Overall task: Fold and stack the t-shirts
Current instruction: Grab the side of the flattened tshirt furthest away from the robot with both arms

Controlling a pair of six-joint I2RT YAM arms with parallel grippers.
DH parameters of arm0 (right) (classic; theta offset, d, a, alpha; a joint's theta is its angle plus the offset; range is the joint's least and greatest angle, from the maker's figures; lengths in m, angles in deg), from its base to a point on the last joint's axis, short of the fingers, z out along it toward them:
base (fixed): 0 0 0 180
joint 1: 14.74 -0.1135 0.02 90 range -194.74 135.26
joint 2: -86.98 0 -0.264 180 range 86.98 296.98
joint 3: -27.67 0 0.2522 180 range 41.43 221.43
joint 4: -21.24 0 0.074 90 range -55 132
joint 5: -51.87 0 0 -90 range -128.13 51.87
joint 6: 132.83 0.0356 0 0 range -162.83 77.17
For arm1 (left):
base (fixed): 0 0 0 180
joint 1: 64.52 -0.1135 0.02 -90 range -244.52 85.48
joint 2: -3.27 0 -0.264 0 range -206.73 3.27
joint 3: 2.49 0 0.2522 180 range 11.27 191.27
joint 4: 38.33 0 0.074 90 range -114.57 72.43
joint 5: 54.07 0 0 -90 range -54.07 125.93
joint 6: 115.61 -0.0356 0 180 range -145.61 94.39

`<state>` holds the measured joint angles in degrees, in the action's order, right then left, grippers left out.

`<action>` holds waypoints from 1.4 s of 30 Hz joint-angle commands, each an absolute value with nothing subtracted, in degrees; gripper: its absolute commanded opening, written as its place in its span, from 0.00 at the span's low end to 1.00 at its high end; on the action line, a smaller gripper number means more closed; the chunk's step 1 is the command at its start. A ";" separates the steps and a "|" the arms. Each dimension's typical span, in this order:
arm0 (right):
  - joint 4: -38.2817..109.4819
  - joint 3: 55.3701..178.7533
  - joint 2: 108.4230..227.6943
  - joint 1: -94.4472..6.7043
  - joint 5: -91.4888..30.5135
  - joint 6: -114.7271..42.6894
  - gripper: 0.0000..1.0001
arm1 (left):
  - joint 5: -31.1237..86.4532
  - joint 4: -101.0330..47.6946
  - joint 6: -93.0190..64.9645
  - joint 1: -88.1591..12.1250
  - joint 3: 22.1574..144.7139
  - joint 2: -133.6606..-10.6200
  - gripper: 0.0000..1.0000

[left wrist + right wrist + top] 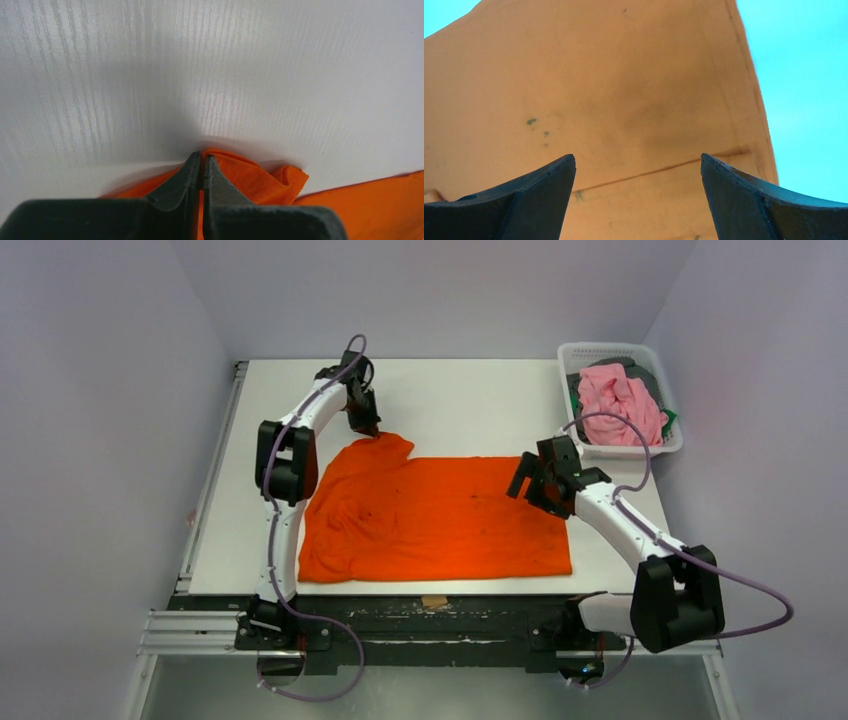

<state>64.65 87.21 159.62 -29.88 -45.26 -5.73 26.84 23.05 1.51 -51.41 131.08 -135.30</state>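
Orange t-shirt (440, 520) lies spread mostly flat on the white table (470, 400), centre-near, long side running left-right, with some wrinkles on its left half.

Left gripper (202, 159) is at the shirt's far-left corner. Its fingers are pressed together, with a bunched bit of orange cloth pinched between them (left wrist view shows the fold sticking out just right of the tips, bare table beyond). That corner peaks toward the far side.

Right gripper (638, 161) is over the shirt's far-right area, fingers spread wide, nothing between them. Right wrist view shows flat orange cloth under it, with a few small dark specks (531, 121) and a seam line. Can't tell whether the tips touch the cloth.

White mesh basket (612, 347) sits at the far-right table corner, close to the orange shirt. In it, a crumpled pink t-shirt (620, 400) is on top and darker shirts (578, 390) are under it, mostly hidden (grey at the left, a green bit at the right edge).
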 commanded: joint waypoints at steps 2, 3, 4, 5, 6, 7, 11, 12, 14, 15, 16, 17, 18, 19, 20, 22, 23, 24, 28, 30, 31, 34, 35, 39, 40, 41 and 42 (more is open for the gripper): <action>66.12 93.30 164.50 -28.40 -51.25 -5.81 0.93 | 29.89 22.45 -1.73 -51.78 132.30 -133.37 0.00; 66.14 94.82 165.88 -27.92 -51.79 -5.99 0.93 | 29.85 21.79 -2.04 -51.77 131.81 -132.49 0.00; 66.52 96.88 167.79 -27.47 -52.64 -5.93 0.93 | 29.31 20.87 -2.31 -51.77 131.12 -131.53 0.00; 67.46 99.32 169.75 -27.16 -53.98 -5.69 0.92 | 28.78 19.90 -2.54 -51.70 130.37 -130.41 0.00; 67.74 101.78 172.19 -27.10 -55.62 -5.85 0.92 | 28.67 18.81 -2.84 -51.57 129.66 -129.43 0.00; 67.92 104.26 174.86 -27.03 -57.20 -6.14 0.91 | 28.68 18.14 -3.23 -51.33 129.15 -128.44 0.00; 71.10 115.45 186.32 -26.54 -62.74 -6.79 0.87 | 29.78 17.60 -5.00 -50.37 127.30 -125.14 0.00; 72.19 118.33 189.23 -26.25 -63.64 -6.70 0.85 | 30.01 17.47 -5.34 -50.15 126.53 -124.15 0.00; 73.20 123.68 194.66 -25.46 -65.80 -6.80 0.83 | 30.40 16.37 -5.97 -49.73 123.72 -121.94 0.00; 73.76 125.85 196.82 -25.10 -66.65 -6.79 0.82 | 30.54 15.51 -6.07 -49.56 122.03 -120.66 0.00; 74.83 127.91 199.09 -24.78 -67.40 -6.80 0.81 | 30.53 14.62 -6.23 -49.43 120.15 -118.85 0.00; 76.47 129.93 201.05 -24.46 -68.34 -6.51 0.80 | 30.53 13.79 -6.40 -49.25 118.45 -117.58 0.00; 77.89 131.71 202.58 -24.35 -69.34 -6.26 0.80 | 30.49 13.19 -6.55 -49.04 116.98 -116.41 0.00; 78.24 132.65 204.05 -24.21 -70.39 -6.42 0.79 | 30.53 12.68 -6.81 -48.86 115.60 -115.39 0.00; 78.21 133.22 205.31 -24.11 -70.84 -6.81 0.79 | 30.63 12.19 -6.99 -48.61 114.44 -114.43 0.00; 80.50 134.84 207.49 -23.96 -71.71 -5.68 0.77 | 30.78 11.49 -7.22 -48.12 112.14 -113.04 0.00; 80.72 134.81 207.97 -23.97 -72.08 -5.20 0.76 | 30.78 11.23 -7.19 -47.94 111.34 -112.49 0.00; 80.42 134.31 208.08 -23.97 -72.28 -4.90 0.75 | 30.59 11.13 -7.16 -47.86 110.64 -112.06 0.00; 79.81 131.67 207.66 -23.88 -72.45 -3.71 0.72 | 30.30 10.69 -7.00 -47.75 107.68 -110.06 0.00; 79.35 129.95 206.94 -23.88 -72.01 -3.12 0.68 | 30.11 10.21 -6.73 -47.64 106.16 -108.58 0.00; 79.09 129.10 206.38 -23.86 -71.66 -2.78 0.65 | 29.94 10.15 -6.63 -47.60 105.38 -107.92 0.00; 78.04 126.34 204.50 -23.89 -71.18 -1.77 0.58 | 29.95 9.52 -6.53 -47.40 103.41 -105.79 0.00; 77.73 125.51 203.75 -23.86 -71.18 -1.47 0.55 | 29.97 9.23 -6.49 -47.38 102.67 -105.13 0.00; 75.36 123.23 202.51 -23.89 -70.57 -0.96 0.45 | 29.87 8.33 -6.51 -47.04 100.51 -102.95 0.00; 75.09 123.36 202.74 -23.89 -70.56 -1.02 0.42 | 29.85 8.31 -6.69 -46.98 100.29 -102.67 0.00; 74.84 123.74 202.99 -23.89 -70.52 -1.07 0.40 | 29.69 8.16 -6.94 -46.91 100.02 -102.32 0.00; 74.39 124.13 203.26 -23.89 -70.72 -1.25 0.35 | 29.42 8.01 -7.27 -46.83 99.79 -102.15 0.00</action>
